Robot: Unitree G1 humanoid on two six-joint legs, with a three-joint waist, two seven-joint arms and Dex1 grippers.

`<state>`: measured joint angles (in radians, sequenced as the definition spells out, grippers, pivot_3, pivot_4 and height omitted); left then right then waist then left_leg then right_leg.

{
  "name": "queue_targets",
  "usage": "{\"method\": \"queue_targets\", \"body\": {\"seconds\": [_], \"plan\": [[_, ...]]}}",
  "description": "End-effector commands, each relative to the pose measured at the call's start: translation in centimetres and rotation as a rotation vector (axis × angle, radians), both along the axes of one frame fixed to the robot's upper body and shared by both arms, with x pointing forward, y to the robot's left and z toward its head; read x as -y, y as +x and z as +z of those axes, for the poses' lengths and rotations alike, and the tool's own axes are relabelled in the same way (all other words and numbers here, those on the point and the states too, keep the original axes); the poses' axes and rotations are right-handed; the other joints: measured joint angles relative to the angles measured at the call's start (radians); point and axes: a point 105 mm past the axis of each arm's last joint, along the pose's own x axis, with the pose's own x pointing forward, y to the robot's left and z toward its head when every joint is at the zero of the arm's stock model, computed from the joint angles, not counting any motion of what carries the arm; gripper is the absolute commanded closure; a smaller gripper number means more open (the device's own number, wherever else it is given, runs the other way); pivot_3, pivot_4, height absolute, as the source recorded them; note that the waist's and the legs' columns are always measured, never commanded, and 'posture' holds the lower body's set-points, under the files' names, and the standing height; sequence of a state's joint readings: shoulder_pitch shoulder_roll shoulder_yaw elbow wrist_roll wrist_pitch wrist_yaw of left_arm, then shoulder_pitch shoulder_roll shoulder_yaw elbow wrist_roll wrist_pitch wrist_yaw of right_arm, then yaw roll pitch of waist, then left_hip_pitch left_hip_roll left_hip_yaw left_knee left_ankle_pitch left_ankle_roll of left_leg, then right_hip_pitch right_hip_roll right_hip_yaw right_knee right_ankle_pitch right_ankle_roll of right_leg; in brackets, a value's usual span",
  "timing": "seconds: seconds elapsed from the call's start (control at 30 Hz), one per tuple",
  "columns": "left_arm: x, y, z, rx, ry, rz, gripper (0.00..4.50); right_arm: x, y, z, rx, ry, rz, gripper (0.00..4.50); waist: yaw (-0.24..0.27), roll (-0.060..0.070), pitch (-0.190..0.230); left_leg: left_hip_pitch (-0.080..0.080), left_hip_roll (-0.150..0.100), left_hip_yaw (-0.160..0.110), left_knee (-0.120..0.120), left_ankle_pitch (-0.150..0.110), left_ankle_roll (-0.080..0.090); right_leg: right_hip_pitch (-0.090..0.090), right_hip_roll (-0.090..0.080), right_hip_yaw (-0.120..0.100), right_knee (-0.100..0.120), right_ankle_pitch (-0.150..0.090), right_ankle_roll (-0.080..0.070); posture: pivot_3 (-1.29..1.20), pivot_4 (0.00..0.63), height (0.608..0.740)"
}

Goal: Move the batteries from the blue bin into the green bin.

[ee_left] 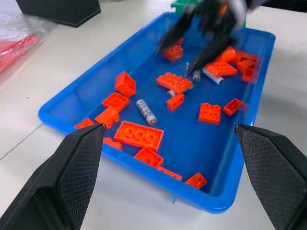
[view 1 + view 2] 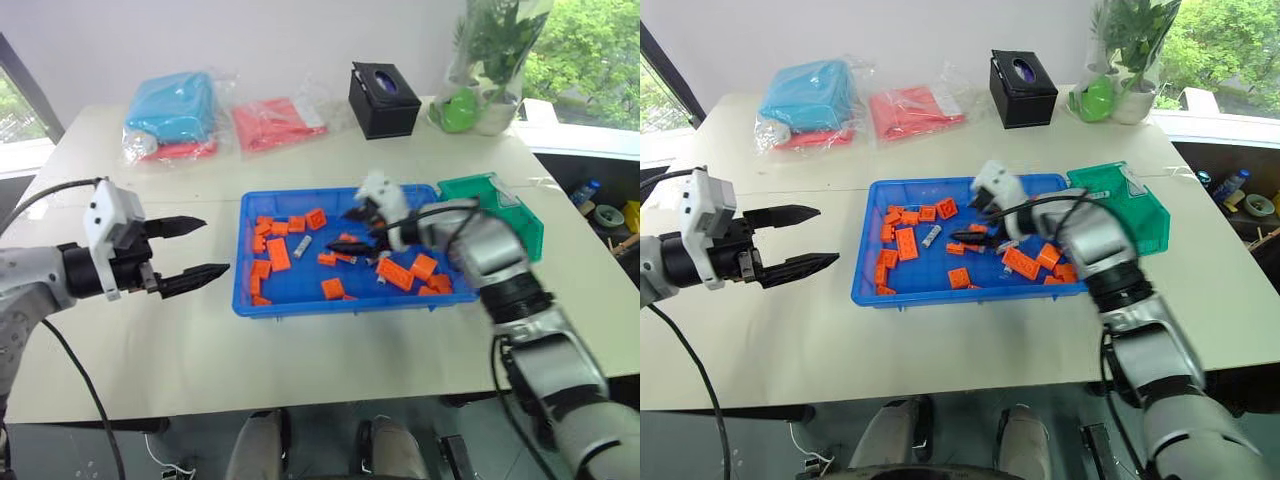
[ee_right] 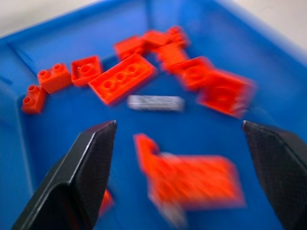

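The right arm is covering the right end of the blue bin [image 2: 250,300] and part of the green bin [image 2: 528,232], so whatever is lying under it cannot be told. The right gripper [image 1: 204,40] is showing as a dark smear over the bricks [image 1: 138,135], and its fingertips are blurring into them. In the right wrist view one battery [image 3: 156,103] is smearing into a pale streak, and the nearest brick [image 3: 192,179] is losing its edges. The plant [image 2: 495,45] is running off the top edge.

Orange bricks [image 2: 279,253] crowding the battery [image 2: 302,247] in the blue bin [image 2: 300,289]; bare floor alongside.
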<state>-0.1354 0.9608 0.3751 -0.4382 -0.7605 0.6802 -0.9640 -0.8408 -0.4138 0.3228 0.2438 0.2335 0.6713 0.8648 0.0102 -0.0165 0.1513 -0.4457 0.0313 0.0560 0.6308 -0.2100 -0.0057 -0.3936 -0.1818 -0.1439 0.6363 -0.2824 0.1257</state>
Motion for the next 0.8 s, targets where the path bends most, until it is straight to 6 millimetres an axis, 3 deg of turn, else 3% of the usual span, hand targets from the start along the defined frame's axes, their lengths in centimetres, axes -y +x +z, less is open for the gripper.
{"method": "queue_targets", "body": {"seconds": [0.03,0.13,0.33,0.57,0.8], "plan": [[0.8,-0.7,0.6,0.030,0.000,-0.027,0.00,-1.0,0.9,0.4,0.032,-0.011,-0.035,0.20,0.001,0.000,0.000,0.000,0.000,0.000,0.000,0.000,-0.001,0.000,0.000,0.000,0.000,0.001,0.000,0.00,0.150,0.651],[1.0,-1.0,0.6,0.030,-0.005,-0.023,0.00,-2.4,1.2,-1.2,-0.001,-0.026,-0.047,0.20,0.001,0.000,0.000,0.001,0.002,-0.001,0.002,0.000,-0.005,0.000,0.003,0.000,-0.001,0.002,-0.005,0.00,0.150,0.651],[1.2,-1.2,0.7,0.032,-0.013,-0.022,0.00,-3.8,2.0,-2.0,0.011,-0.034,-0.067,0.20,0.000,0.000,0.000,0.001,0.011,-0.003,0.001,0.002,-0.008,-0.003,0.015,0.002,-0.002,0.004,-0.012,0.00,0.150,0.651],[1.5,-1.1,0.8,0.035,-0.014,-0.031,0.00,-4.8,3.0,-2.6,0.040,-0.047,-0.071,0.20,-0.009,0.000,0.000,0.001,0.015,0.002,0.001,0.003,-0.009,-0.009,0.017,0.002,0.005,0.005,-0.010,0.00,0.150,0.651],[1.3,-0.4,1.1,0.053,-0.014,-0.020,0.00,-6.4,2.3,-2.5,0.016,-0.003,-0.026,0.20,-0.008,-0.001,-0.001,0.001,0.017,0.003,0.002,0.002,-0.012,-0.012,0.017,0.002,0.010,0.004,-0.012,0.00,0.150,0.651]]}}
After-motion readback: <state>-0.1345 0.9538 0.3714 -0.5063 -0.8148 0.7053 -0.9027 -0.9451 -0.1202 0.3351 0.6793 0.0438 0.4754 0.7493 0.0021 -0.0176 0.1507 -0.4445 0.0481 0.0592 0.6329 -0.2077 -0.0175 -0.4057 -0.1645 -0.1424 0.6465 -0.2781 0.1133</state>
